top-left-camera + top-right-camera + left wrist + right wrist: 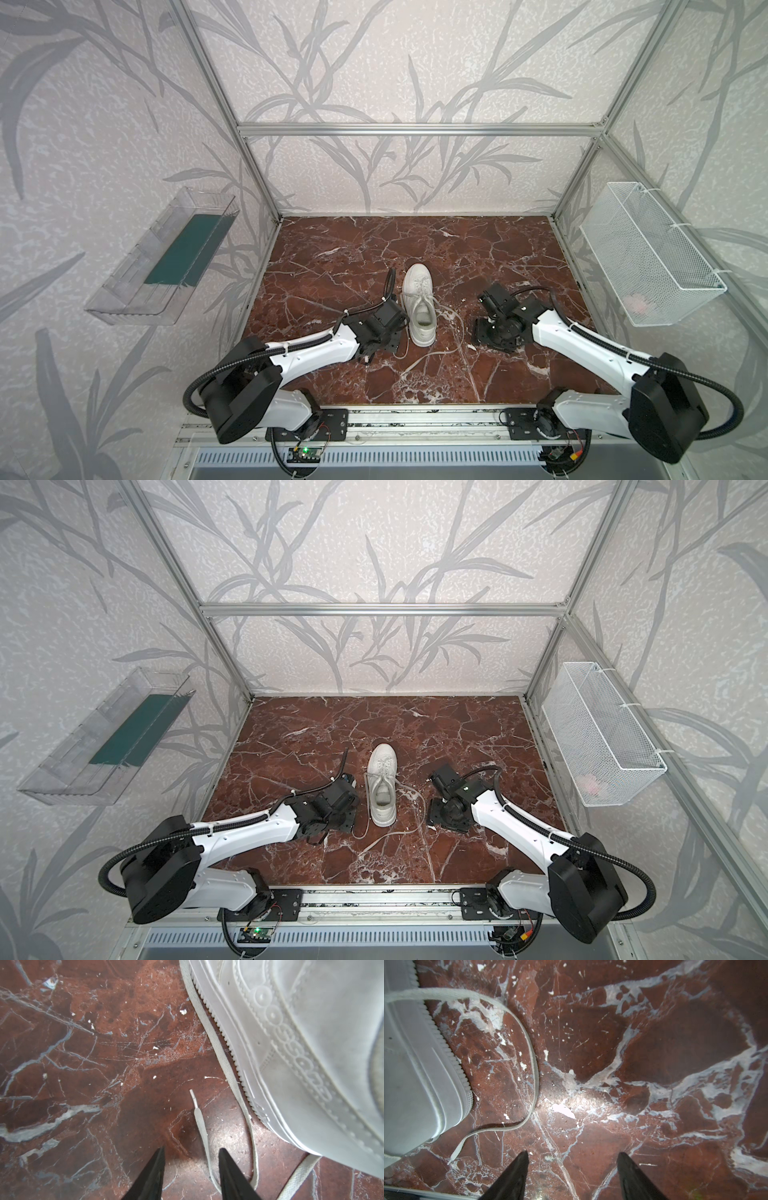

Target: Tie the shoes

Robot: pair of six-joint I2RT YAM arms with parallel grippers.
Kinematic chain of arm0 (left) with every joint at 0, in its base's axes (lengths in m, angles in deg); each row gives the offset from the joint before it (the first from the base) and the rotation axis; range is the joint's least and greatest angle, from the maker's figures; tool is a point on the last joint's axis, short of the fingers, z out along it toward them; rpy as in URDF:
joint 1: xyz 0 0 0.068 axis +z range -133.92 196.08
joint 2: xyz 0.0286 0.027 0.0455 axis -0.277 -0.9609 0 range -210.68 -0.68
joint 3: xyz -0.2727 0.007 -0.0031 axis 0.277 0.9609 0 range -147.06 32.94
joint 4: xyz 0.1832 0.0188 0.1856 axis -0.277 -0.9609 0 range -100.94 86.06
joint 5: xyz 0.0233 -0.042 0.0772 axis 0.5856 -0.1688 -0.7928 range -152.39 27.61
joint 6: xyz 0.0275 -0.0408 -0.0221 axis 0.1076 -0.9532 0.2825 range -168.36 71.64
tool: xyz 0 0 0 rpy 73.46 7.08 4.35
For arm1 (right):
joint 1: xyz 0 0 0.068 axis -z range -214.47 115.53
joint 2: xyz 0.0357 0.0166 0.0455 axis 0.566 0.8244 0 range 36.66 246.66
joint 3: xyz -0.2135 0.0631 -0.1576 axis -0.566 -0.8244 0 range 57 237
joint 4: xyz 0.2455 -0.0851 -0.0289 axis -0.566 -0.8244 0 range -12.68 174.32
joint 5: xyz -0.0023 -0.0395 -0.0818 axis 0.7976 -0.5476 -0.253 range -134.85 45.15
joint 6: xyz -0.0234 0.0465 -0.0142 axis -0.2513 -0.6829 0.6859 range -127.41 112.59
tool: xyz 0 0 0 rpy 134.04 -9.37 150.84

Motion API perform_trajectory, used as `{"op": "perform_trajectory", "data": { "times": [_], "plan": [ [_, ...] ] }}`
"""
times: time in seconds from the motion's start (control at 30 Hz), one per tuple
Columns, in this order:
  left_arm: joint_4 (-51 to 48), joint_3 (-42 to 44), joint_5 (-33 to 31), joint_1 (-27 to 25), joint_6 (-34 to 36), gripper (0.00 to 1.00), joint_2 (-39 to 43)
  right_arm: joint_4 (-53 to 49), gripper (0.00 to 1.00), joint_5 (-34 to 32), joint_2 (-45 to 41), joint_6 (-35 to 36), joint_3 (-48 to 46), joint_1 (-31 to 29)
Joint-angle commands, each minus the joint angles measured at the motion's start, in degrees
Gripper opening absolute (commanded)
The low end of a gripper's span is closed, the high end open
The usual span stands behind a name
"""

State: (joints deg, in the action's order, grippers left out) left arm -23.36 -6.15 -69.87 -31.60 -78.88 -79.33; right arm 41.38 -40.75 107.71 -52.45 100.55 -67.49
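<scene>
The white shoe [419, 307] [382, 789] stands mid-floor with its toe toward the back wall and its laces untied. My left gripper [192, 1151] [369, 356] is low over the marble beside the heel's left side. It is open, and the left lace [200, 1124] lies on the floor between its fingers [230, 1172], close to one of them and ungripped. That lace loops back along the sole [245, 1076]. My right gripper [573, 1155] stands open over bare marble on the shoe's right. The right lace [534, 1068] curves across the floor ahead of it, untouched.
The red-brown marble floor [415, 245] is fenced by aluminium frame posts. A clear plastic tray [162, 257] hangs on the left wall. On the right wall hangs a white mesh basket [648, 253]. The right lace's free end trails toward the front [409, 368].
</scene>
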Motion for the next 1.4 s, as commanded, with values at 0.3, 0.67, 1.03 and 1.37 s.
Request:
{"op": "perform_trajectory", "data": {
  "times": [0.3, 0.67, 1.03, 1.37],
  "plan": [
    [-4.2, -3.6, 2.7, -0.2, -2.1, 0.41, -5.7, 2.8, 0.68, 1.8, -0.3, 2.6, -2.2, 0.4],
    [-4.1, -3.8, 4.8, -0.4, -3.9, 0.22, -9.5, 6.5, 0.68, 5.6, 2.3, 4.8, -3.5, 0.4],
    [-9.4, -5.1, -8.1, 0.2, -3.5, 0.0, -4.1, 5.5, 0.68, 2.2, 7.0, 4.8, -1.6, -0.1],
    [-5.8, -4.3, -5.1, 9.4, 2.3, 0.0, 3.9, 4.9, 0.62, 3.2, 13.5, 8.1, 3.8, -1.6]
  ]
}}
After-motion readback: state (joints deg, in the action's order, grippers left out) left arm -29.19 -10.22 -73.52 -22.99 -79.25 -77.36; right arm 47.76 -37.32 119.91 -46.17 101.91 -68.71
